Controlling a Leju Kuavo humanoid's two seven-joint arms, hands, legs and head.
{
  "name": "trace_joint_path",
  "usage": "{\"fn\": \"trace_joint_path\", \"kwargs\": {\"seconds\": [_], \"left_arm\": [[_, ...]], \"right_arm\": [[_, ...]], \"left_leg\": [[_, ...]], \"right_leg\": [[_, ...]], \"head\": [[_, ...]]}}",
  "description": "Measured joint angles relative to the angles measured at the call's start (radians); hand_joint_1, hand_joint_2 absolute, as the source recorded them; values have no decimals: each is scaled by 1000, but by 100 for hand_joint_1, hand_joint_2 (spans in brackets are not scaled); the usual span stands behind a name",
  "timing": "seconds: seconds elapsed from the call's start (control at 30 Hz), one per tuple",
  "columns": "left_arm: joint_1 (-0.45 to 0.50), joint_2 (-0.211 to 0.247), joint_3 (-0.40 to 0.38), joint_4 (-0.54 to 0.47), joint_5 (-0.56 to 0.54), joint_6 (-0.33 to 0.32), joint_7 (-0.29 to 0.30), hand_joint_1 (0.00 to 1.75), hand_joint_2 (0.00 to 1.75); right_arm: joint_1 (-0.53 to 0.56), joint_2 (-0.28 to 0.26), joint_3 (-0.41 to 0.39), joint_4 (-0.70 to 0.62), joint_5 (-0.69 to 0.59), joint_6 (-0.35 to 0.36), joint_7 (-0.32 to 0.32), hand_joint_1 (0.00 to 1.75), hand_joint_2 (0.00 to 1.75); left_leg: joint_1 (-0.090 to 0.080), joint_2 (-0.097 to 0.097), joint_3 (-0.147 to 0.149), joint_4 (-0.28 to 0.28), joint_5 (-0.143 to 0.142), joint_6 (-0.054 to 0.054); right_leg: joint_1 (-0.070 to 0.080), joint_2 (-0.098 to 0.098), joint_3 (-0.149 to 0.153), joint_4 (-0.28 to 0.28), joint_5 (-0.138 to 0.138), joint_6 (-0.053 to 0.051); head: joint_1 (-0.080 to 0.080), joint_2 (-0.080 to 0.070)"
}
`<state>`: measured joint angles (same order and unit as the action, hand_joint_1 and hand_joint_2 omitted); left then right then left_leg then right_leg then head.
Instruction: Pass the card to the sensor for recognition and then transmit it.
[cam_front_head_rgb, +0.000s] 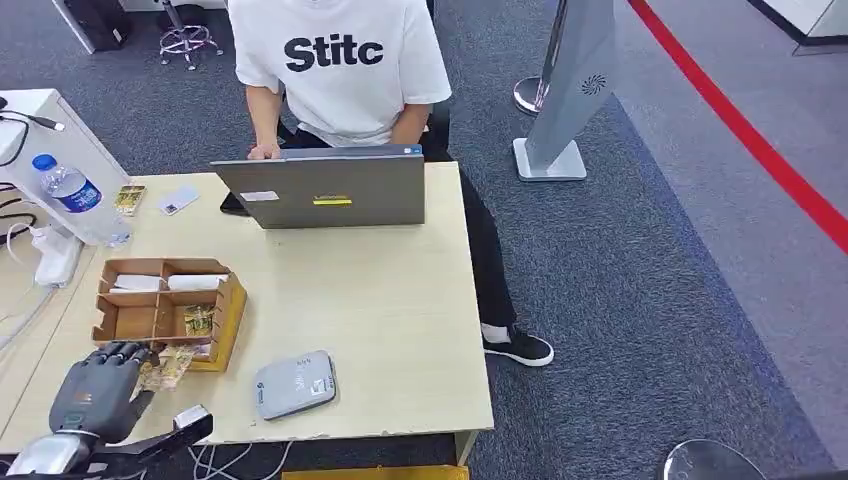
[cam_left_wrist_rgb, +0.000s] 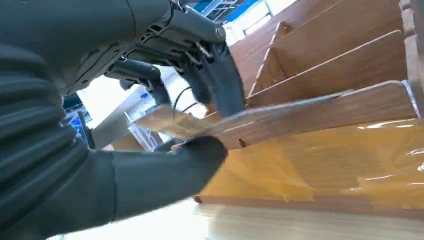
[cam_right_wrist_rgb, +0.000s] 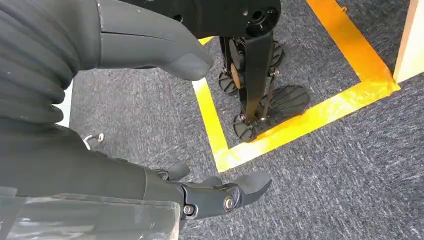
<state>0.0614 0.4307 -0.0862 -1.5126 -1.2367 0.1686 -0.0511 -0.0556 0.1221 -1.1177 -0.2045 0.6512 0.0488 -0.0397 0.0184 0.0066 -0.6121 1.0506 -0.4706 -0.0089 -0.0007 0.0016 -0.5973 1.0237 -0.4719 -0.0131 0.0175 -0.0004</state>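
Early stage: left hand (cam_front_head_rgb: 100, 392) fingers (cam_left_wrist_rgb: 220, 85) pinching wrapped card (cam_front_head_rgb: 168, 368) at organizer tray (cam_front_head_rgb: 232, 305), sensor (cam_front_head_rgb: 294, 384) at 3 o'clock unreached; right hand (cam_right_wrist_rgb: 220, 196) fingers apart, empty.

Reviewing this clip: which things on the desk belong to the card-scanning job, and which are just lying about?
Job:
left hand, holding a card
wooden card box
grey sensor

Lying about:
laptop
water bottle
phone
right hand, hanging over the carpet

A person (cam_front_head_rgb: 340, 70) sits behind a laptop (cam_front_head_rgb: 325, 190); a water bottle (cam_front_head_rgb: 75, 195) stands nearby.
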Motion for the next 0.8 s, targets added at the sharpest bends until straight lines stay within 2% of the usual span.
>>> {"fn": "trace_joint_path", "kwargs": {"seconds": [0.17, 0.8], "left_arm": [[-9, -16, 13, 5, -2, 31, -5, 175, 175], [-15, -47, 16, 28, -4, 46, -5, 175, 175]], "right_arm": [[0, 0, 0, 0, 2, 1, -6, 0, 175], [1, 0, 1, 0, 8, 2, -8, 0, 175]], "left_leg": [[0, 0, 0, 0, 0, 0], [0, 0, 0, 0, 0, 0]], "right_leg": [[0, 0, 0, 0, 0, 0], [0, 0, 0, 0, 0, 0]], "head": [[0, 0], [-1, 0]]}}
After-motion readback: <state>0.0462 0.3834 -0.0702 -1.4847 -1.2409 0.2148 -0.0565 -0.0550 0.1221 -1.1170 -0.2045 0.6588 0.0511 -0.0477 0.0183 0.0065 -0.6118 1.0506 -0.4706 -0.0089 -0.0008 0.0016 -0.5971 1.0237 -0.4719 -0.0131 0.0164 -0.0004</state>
